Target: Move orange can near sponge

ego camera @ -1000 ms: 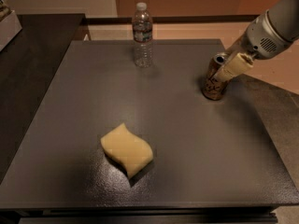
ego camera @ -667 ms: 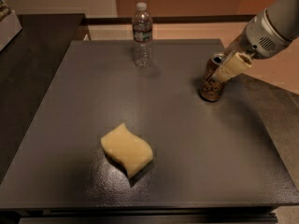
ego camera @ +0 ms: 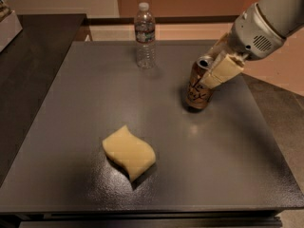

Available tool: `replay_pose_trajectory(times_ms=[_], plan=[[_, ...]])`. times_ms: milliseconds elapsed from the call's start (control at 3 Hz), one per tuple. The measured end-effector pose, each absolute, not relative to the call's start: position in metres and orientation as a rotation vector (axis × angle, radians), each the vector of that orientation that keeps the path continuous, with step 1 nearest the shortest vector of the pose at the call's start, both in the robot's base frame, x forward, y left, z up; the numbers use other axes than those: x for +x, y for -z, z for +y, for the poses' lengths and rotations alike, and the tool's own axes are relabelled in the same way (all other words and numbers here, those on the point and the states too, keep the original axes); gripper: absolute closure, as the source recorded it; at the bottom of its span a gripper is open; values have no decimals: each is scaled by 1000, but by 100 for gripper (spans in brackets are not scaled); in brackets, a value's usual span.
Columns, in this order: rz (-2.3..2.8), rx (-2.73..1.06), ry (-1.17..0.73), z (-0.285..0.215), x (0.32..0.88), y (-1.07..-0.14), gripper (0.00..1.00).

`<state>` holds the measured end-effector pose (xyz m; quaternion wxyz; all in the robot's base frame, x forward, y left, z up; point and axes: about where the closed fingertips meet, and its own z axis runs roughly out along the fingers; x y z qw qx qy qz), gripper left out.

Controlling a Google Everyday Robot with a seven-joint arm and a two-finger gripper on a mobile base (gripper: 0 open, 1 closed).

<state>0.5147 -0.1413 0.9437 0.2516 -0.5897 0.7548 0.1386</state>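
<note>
gripper [ego camera: 210,69] fingers clamped on orange can [ego camera: 198,91] | label: dark script, unreadable | can shifted left vs prev | sponge [ego camera: 129,152] well apart, lower-left of fingers

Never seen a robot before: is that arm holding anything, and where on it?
The gripper holds the orange can by its upper part, just below the top.

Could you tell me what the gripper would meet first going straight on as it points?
The orange can, which the gripper holds on the right of the table; beyond, probably the table.
</note>
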Motion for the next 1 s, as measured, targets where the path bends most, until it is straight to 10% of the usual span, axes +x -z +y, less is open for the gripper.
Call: replay_pose_trajectory(times_ms=[1000], plan=[[1911,-1849,-417,-64,452,-922,100]])
